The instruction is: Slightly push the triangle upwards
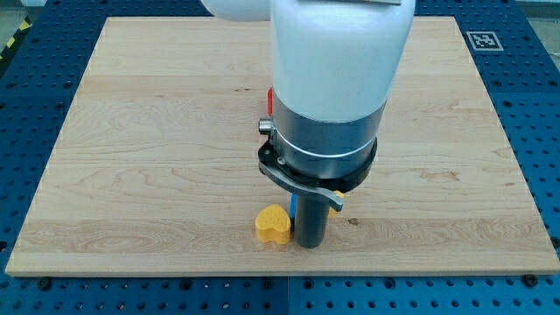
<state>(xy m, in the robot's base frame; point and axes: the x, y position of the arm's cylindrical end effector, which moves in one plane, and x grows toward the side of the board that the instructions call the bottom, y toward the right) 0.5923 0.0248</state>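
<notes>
The arm's white and grey body fills the middle of the view. My tip rests on the board near the view's bottom, just right of the yellow heart block, close to or touching it. Only a thin sliver of the blue triangle shows, behind the rod above my tip. A small edge of the yellow hexagon block shows to the rod's right.
The wooden board lies on a blue perforated table. A sliver of a red block shows at the arm's left edge; the other red and green blocks are hidden behind the arm. The board's bottom edge is close below my tip.
</notes>
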